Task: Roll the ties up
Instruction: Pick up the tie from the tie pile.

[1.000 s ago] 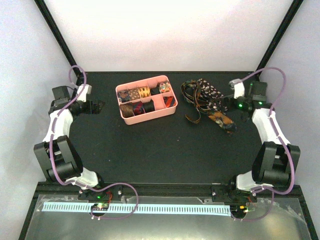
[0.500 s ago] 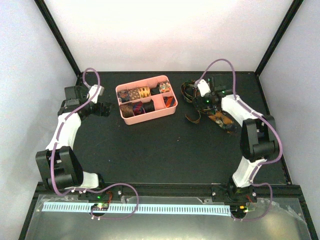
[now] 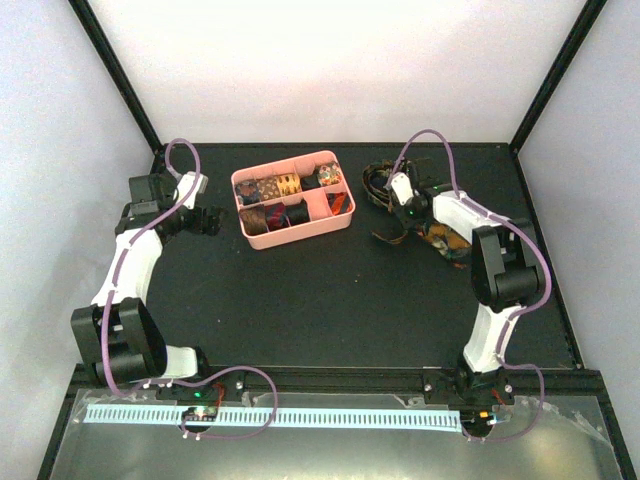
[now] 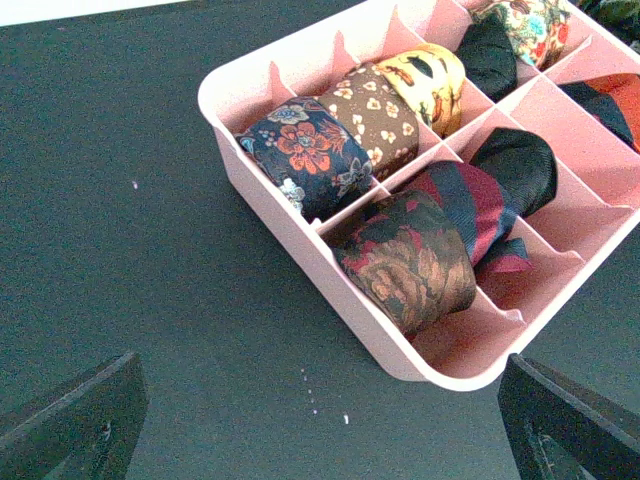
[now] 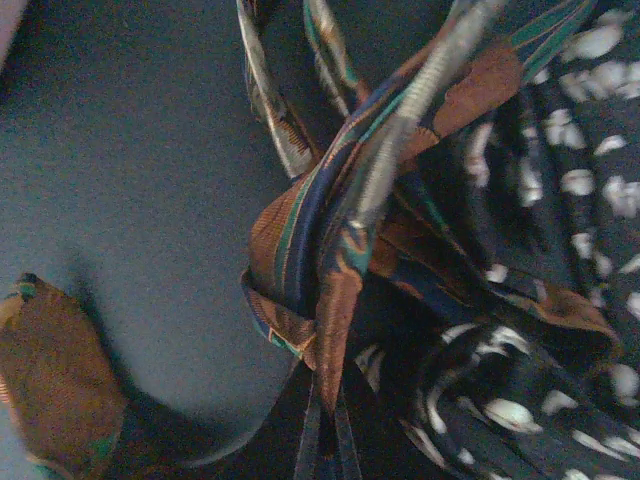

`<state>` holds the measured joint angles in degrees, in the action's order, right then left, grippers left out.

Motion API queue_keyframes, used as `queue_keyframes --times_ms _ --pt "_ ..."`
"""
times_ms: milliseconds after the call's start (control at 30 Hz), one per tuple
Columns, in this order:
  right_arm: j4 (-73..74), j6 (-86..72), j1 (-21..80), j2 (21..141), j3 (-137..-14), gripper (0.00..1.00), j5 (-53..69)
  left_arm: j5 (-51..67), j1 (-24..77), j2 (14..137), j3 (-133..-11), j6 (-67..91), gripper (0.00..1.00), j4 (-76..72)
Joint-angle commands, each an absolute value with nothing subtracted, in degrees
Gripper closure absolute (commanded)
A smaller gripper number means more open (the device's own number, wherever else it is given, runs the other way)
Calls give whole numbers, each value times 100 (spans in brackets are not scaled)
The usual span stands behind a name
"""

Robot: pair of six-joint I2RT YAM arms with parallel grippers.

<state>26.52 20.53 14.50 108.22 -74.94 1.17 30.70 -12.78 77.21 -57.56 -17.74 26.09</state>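
Dark patterned fabric neckties [image 3: 425, 195] are lying tangled on the worktop [image 3: 300, 300] beside the pink plastic divided tray [image 3: 262, 238]. I have the right end effector [image 3: 392, 203] in at them, its fingers closed on a brown striped one. Meanwhile the left end effector [image 3: 210, 220] is hanging wide open, empty.

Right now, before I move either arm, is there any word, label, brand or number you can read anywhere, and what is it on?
No readable text in any view.
Pink tray and the rolled ties in it: patterns only, no lettering.
Loose ties: stripes and speckles, no label showing.
Pale strip along the near edge: fine tick marks, too small to show any figures.
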Motion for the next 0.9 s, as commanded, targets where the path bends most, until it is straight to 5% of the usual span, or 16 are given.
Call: queue_keyframes --times_ms 0,233,600,867 --pt "2849 2259 1460 9971 -7497 98 -81 2980 -1251 7526 -5835 -1788 1 2631" --pt "3306 2834 1452 9190 -7621 98 -246 2962 -1249 7438 -5915 -1834 1 2721" --pt "5451 3375 1581 8445 -9322 98 3394 3092 -1248 7034 -6141 -1845 1 2705" --pt "6469 3394 2771 8928 -11070 98 4788 3347 -1254 6799 -6166 -1606 1 2475"
